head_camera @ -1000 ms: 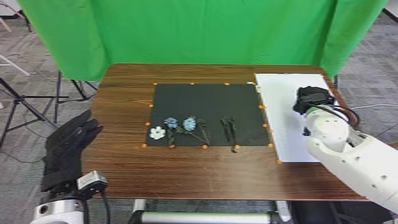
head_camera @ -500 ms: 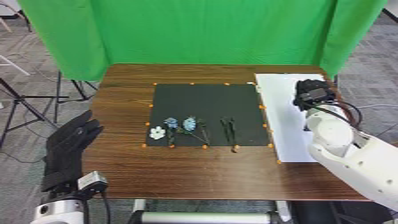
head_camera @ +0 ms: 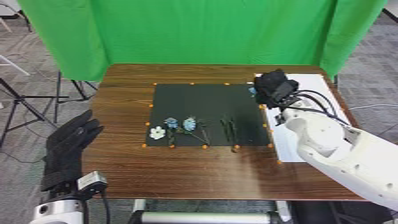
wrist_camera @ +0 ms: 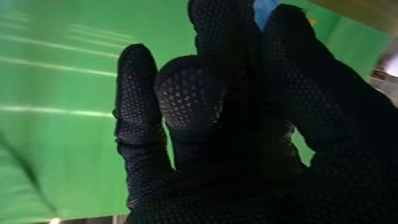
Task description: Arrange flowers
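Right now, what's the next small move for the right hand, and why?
Probably ease the right hand left, farther over the black mat: its fingers pinch a blue piece, it is only at the mat's far right corner, and the laid-out flowers lie toward the near left.

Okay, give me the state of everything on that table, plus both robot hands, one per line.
White flower: lying on mat
Two blue flowers: lying on mat
Green stems: lying down
Black mat: flat
White sheet: flat, partly covered
Blue piece: held
Right robot hand: pinching blue piece
Left robot hand: open, empty
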